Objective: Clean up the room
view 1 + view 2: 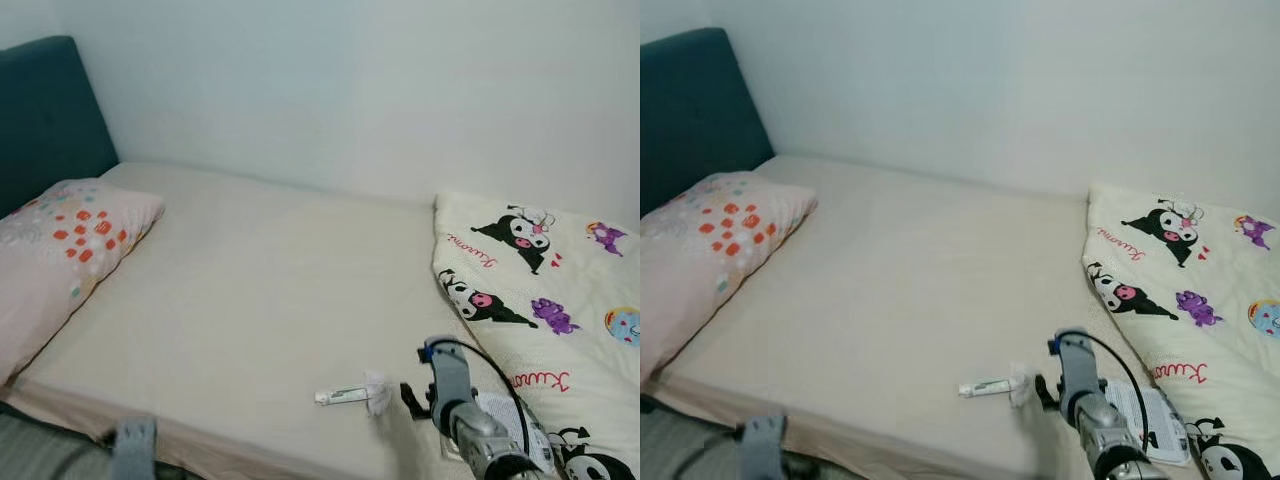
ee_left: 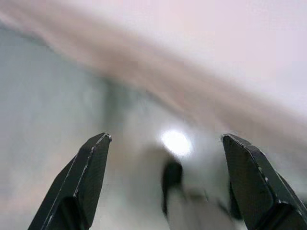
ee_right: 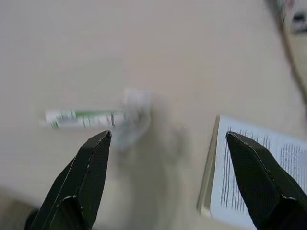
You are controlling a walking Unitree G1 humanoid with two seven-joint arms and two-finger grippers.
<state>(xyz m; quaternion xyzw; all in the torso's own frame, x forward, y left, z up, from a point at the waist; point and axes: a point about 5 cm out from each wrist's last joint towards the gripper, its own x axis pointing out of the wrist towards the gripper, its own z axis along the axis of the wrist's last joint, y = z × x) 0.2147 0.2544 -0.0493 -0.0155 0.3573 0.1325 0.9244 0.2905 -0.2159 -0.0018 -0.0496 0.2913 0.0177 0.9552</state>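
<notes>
From the left eye view, the bed (image 1: 250, 290) is lying mostly bare between one pillow (image 1: 60, 250) at its head and one cartoon-print quilt (image 1: 540, 300) at its foot. One small tube (image 1: 345, 396) with a crumpled wrapper (image 1: 378, 394) is sitting near the front edge, just beside the right gripper (image 1: 412, 398).

In the right wrist view, the fingers (image 3: 81, 187) are standing spread; the tube (image 3: 84, 118) is lying just beyond them, one thick book (image 3: 259, 177) alongside.

In the left wrist view, the left gripper (image 2: 165, 182) is hanging with fingers spread over a blur.

Small white-and-green tube (image 1: 345, 396) lies on beige bed sheet (image 1: 250, 290), just beside silver right arm (image 1: 470, 420); cartoon-print quilt (image 1: 540, 290) at right.
</notes>
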